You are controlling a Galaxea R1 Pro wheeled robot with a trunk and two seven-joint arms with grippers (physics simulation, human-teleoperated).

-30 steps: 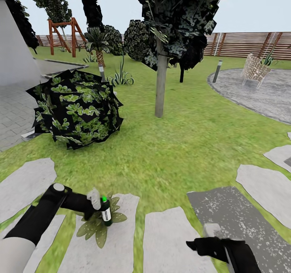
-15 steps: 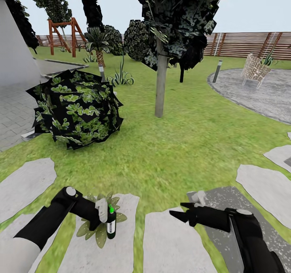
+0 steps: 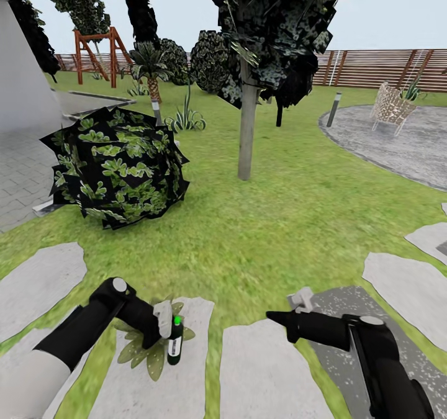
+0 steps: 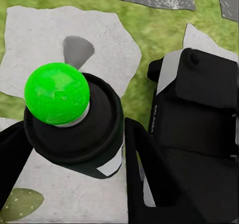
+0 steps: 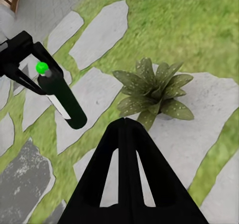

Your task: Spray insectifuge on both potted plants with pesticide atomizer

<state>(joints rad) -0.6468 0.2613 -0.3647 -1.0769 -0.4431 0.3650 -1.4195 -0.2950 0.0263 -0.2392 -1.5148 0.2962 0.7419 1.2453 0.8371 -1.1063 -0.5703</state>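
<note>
Lawn and pale stepping stones (image 3: 261, 375) lie under your arms. Your left claw (image 3: 162, 323) grips the upright bottle (image 3: 176, 343) near its green-tipped top, just above a speckled potted plant (image 3: 144, 352) on a stone. Your right claw (image 3: 277, 318) has its fingers pressed together, holding nothing, well apart from the bottle. A round bush (image 3: 117, 166) sits beyond.

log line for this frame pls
stage: spraying | left gripper: shut on atomizer, upright over plant on stone | right gripper: shut, empty, above lawn
</note>
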